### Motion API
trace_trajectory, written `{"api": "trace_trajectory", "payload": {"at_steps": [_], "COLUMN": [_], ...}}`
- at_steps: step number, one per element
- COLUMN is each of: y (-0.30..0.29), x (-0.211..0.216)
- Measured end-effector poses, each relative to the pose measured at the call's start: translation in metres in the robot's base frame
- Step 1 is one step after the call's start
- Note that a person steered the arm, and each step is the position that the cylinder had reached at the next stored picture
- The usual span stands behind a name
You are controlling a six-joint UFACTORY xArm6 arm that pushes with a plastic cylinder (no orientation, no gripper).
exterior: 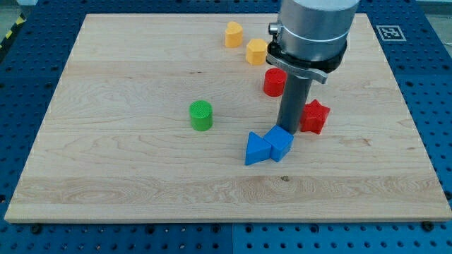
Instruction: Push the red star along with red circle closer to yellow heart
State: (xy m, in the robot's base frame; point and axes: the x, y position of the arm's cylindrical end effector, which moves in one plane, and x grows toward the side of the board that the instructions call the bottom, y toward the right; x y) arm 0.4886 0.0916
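Note:
The red star (314,116) lies right of centre on the wooden board (127,162). The red circle (274,82) stands up and left of it, partly behind the arm. The yellow heart (233,34) sits near the view's top. My tip (288,128) is just left of the red star and below the red circle, with its end touching or just behind the blue cube (280,142).
A yellow hexagon-like block (256,51) lies between the yellow heart and the red circle. A blue triangle (257,149) adjoins the blue cube on its left. A green cylinder (201,115) stands left of centre. The arm's grey body (314,28) covers the upper right.

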Motion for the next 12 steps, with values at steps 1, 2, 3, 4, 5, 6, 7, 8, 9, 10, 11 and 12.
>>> {"api": "trace_trajectory", "payload": {"at_steps": [1,2,3,4,5,6,7,8,9,10,11,12], "y": [0.000,0.000,0.019,0.047,0.073,0.094,0.096,0.089,0.072,0.056,0.056,0.056], "x": [-0.007,-0.048,-0.055,-0.055,-0.055,-0.052,-0.029,-0.005,0.008,0.014,0.004,-0.012]}}
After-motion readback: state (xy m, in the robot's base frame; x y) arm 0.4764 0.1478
